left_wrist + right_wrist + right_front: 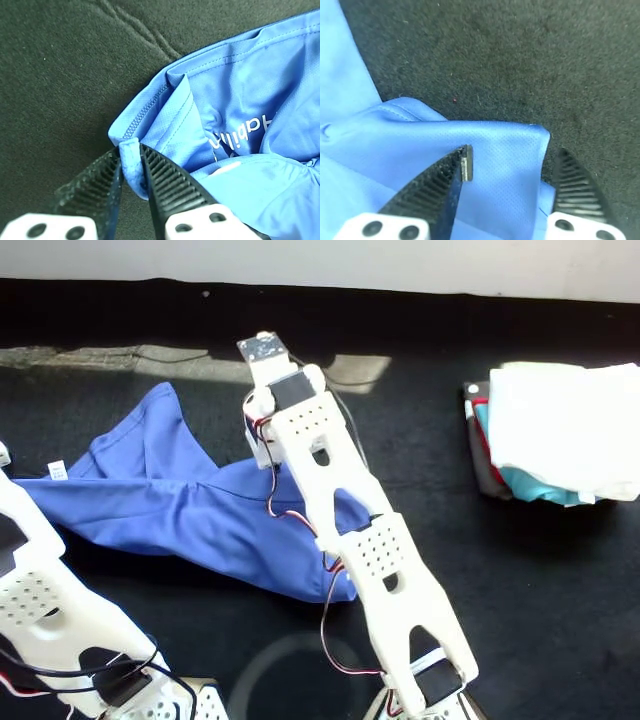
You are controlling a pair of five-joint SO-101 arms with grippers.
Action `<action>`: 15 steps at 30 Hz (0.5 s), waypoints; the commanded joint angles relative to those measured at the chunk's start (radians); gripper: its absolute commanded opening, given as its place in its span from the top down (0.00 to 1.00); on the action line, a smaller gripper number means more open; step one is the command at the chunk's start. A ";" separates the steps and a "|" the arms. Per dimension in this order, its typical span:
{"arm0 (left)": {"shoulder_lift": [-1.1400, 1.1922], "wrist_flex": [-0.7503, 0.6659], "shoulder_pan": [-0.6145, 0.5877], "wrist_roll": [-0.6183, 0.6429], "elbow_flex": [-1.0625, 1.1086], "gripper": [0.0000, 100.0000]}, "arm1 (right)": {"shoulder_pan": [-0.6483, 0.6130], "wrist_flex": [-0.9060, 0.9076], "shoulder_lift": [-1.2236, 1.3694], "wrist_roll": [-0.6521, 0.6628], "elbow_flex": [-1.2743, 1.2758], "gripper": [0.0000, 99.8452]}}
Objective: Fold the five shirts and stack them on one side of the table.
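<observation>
A blue shirt (170, 510) lies crumpled on the black table (520, 580), left of centre. In the left wrist view my left gripper (131, 150) is shut on a hemmed corner of the blue shirt (240, 100), with cloth pinched between the ribbed fingers (170, 180). My right gripper (515, 152) is open, its jaws straddling a folded edge of the blue shirt (485, 145) just above the table. From above, the right arm (330, 490) stretches over the shirt's right part, and the left arm (40, 590) stands at the lower left.
A stack of folded shirts (560, 435), white on top with teal and red beneath, sits at the table's right side. A pale wall runs along the far edge. Bare black cloth lies between the blue shirt and the stack.
</observation>
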 commanded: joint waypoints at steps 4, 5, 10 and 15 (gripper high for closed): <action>-0.059 -0.012 -0.004 0.000 -0.002 0.99 | 0.010 0.013 0.005 -0.003 -0.047 0.98; -0.059 -0.012 -0.004 0.000 -0.002 0.99 | 0.022 0.013 0.002 -0.003 -0.054 0.99; -0.059 -0.006 0.016 0.000 -0.002 0.99 | 0.107 0.013 -0.097 0.040 -0.197 0.99; -0.064 -0.003 0.099 0.005 -0.002 0.99 | 0.220 0.004 -0.274 0.186 -0.277 0.99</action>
